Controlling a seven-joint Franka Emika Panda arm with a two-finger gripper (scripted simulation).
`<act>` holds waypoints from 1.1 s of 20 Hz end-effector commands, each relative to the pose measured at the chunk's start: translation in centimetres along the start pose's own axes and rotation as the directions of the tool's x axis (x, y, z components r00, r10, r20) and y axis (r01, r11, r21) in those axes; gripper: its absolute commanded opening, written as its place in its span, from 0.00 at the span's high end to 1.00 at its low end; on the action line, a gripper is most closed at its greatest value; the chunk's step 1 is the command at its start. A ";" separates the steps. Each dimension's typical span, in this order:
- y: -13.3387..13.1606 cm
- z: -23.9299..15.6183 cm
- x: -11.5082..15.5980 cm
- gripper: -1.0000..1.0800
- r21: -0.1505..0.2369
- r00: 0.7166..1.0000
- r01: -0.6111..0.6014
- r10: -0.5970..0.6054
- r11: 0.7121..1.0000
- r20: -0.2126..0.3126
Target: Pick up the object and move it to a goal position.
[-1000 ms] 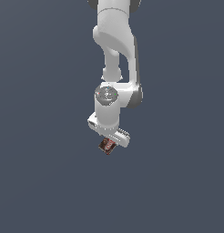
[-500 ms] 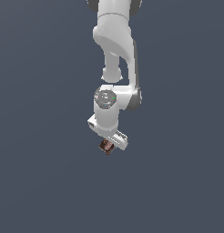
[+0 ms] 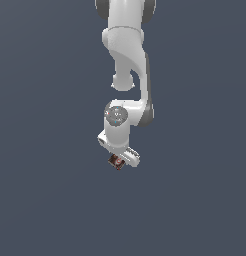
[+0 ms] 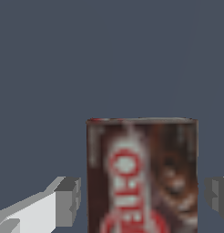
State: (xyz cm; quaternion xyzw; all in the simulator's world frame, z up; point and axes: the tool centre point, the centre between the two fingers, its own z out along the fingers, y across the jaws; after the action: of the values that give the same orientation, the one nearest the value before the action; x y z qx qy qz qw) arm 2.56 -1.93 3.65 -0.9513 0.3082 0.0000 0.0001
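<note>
In the exterior view, the white arm (image 3: 126, 60) hangs down over a plain dark grey floor (image 3: 40, 200). The small brown-red box (image 3: 115, 161) sits right under the gripper (image 3: 118, 161). In the wrist view, the box (image 4: 142, 175) is between the two grey fingers (image 4: 68, 201). There is a gap on each side, so the gripper (image 4: 143, 198) is spread apart and not pinching it.
</note>
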 end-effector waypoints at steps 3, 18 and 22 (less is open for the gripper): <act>0.0 1.8 0.0 0.04 0.000 1.000 -0.002 0.002 1.000 0.000; 0.0 2.0 0.1 1.00 0.000 1.000 -0.002 0.002 1.000 -0.001; 0.1 1.6 0.2 1.00 0.000 1.000 -0.002 0.002 1.000 -0.001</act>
State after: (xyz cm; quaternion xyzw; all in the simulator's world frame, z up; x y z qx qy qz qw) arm 2.62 -2.02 1.82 -0.9511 0.3089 0.0002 0.0000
